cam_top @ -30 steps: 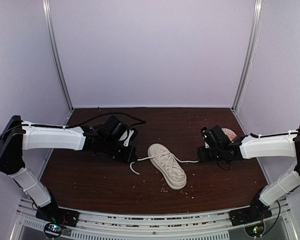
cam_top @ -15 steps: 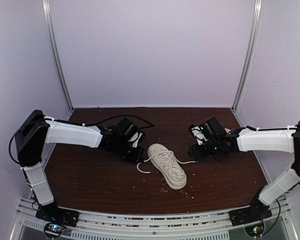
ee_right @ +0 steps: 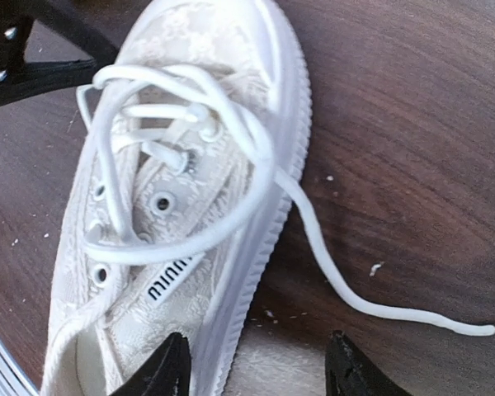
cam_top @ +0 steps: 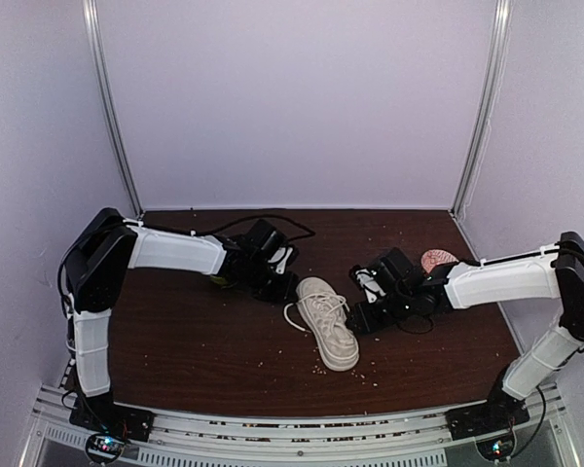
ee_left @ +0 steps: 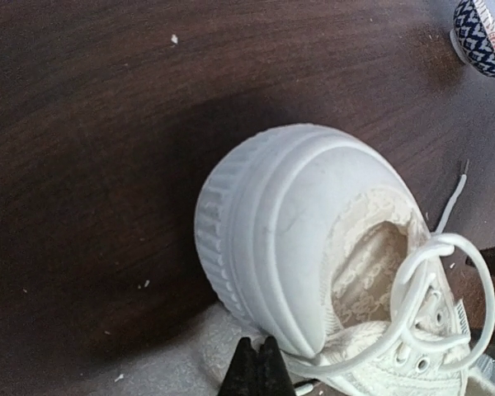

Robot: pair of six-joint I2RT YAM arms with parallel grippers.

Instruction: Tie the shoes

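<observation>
The left claw [ee_left: 260,351] has its jaws pressed tight together, low beside the heel. A strand of lace runs right past its tips, but I cannot tell whether it is pinched between them. The right claw [ee_right: 258,338] stands about half spread with nothing between its fingers [ee_right: 172,367], hanging over the sole's rim on the side that faces the right edge.

The tabletop [cam_top: 175,341] is dark wood. The sneaker [cam_top: 329,326] lies near its middle, a little toward the near edge, upright on its sole, with the heel angled toward the far left corner and the toe toward the near edge. The two claws flank it closely, left at the heel and right at mid-length.

Over the eyelets the laces [ee_right: 181,91] are bunched in slack loops, not yet drawn into a knot. One free lace tail [ee_right: 355,301] slides off the sole and curves across the wood toward the right edge, ending in a thin tip [ee_right: 478,330].

The step in hand looks like gathering that tail. To do it well, the right claw should shift off the sole toward the right edge and come down astride the cord a short way back from its tip. It should close on the cord alone, since catching the rubber rim would drag the whole shoe. The left claw should stay low and steady at the heel so the shoe cannot swivel when the cord goes taut. Pull slowly; the slack loops could snag.

A small patterned bowl [ee_left: 481,33] sits toward the right edge, well apart. Pale crumbs [ee_right: 375,268] dot the wood.
</observation>
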